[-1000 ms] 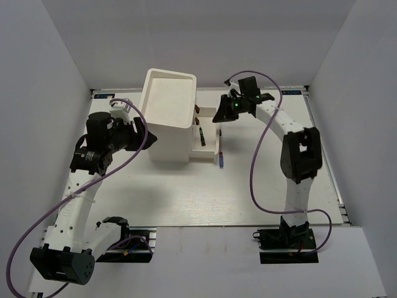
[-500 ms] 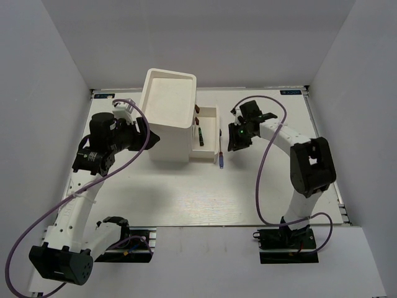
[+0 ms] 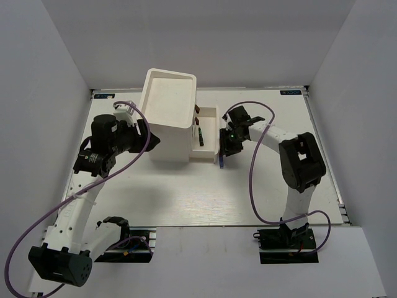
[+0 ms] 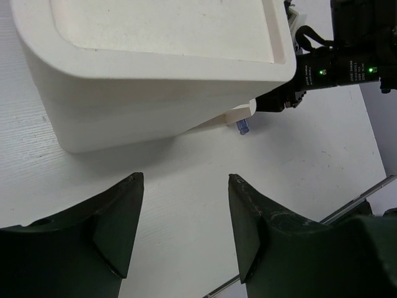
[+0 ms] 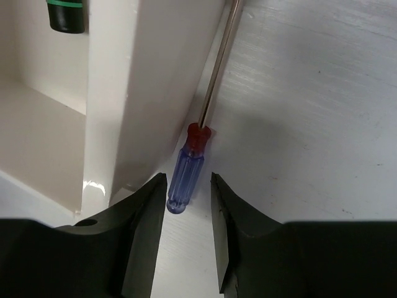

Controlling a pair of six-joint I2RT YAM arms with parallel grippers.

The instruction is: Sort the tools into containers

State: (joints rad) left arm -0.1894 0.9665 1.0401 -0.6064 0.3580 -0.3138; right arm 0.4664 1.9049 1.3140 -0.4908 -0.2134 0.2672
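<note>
The tall white box [image 3: 169,115] stands at the back left, with dark knobs [image 3: 197,112] on its right side and a white drawer [image 3: 209,119] pulled out there. A dark-handled tool [image 3: 201,136] lies in the drawer. A blue-purple screwdriver [image 3: 221,159] with a red collar lies on the table against the drawer's outer wall. My right gripper [image 3: 224,145] is open, and in the right wrist view its jaws [image 5: 186,186] straddle the end of the screwdriver's handle [image 5: 186,174] without touching it. My left gripper [image 4: 184,186] is open and empty beside the box [image 4: 155,68].
A green-handled screwdriver [image 5: 65,15] lies in the drawer. The drawer wall [image 5: 142,81] is right beside my right gripper's left finger [image 5: 152,205]. The left wrist view shows the screwdriver's handle tip [image 4: 244,126] and the right gripper [image 4: 322,68] behind the box.
My right gripper has swung from the back of the table forward and down to the blue-purple screwdriver beside the drawer. The left arm has shifted only slightly.
</note>
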